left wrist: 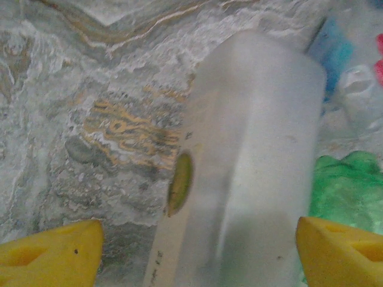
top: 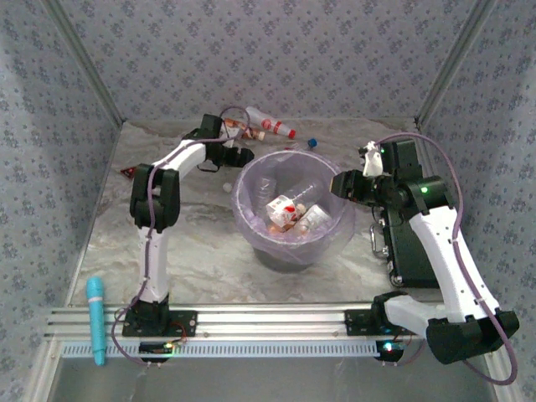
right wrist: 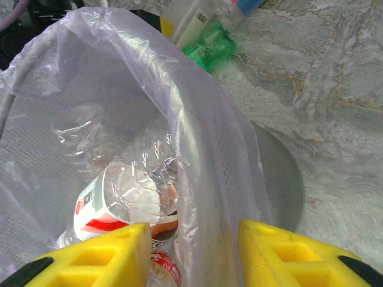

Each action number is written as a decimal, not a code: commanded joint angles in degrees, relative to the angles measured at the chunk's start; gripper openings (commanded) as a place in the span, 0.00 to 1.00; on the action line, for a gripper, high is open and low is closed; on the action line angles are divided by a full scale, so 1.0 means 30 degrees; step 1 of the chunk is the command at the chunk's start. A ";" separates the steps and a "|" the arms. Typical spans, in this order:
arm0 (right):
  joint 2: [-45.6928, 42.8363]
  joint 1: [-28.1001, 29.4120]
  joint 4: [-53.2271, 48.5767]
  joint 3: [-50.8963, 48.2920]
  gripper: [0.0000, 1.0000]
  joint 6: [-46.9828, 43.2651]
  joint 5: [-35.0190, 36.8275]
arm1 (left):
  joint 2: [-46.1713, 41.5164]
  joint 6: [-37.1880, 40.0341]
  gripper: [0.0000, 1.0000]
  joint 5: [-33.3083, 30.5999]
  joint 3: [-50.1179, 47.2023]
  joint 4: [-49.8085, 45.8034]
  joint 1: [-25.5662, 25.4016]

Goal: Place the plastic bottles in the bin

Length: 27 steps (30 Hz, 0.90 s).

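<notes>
The bin (top: 251,219), lined with a lavender bag, stands mid-table and holds several crushed plastic bottles (top: 291,214) (right wrist: 122,197). Behind its left rim my left gripper (top: 237,154) (left wrist: 200,254) is open around a white translucent bottle (left wrist: 251,155) lying on the table. The left finger is apart from it and the right finger is at its side. A crumpled green bottle (left wrist: 347,185) (right wrist: 209,49) lies beside it. My right gripper (top: 342,184) (right wrist: 194,251) is part open at the bin's right rim.
More bottles (top: 270,124) and a blue cap (top: 312,142) lie at the back wall. A red triangle (top: 127,172) sits at the left, a light blue stick (top: 96,318) on the front rail, and a black box (top: 412,239) under the right arm.
</notes>
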 commanded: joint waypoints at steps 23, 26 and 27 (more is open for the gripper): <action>-0.0419 0.0100 -0.0442 0.0484 0.44 0.0120 0.0311 | -0.1675 0.0061 0.51 -0.2621 0.0038 -0.0718 -0.0079; -0.0446 0.0071 -0.0472 0.0452 0.44 0.0129 0.0347 | -0.2191 0.0076 0.51 -0.3065 -0.0224 -0.0853 0.0197; -0.0447 0.0070 -0.0464 0.0451 0.44 0.0114 0.0350 | -0.2338 0.0058 0.51 -0.3166 -0.0399 -0.0883 0.0354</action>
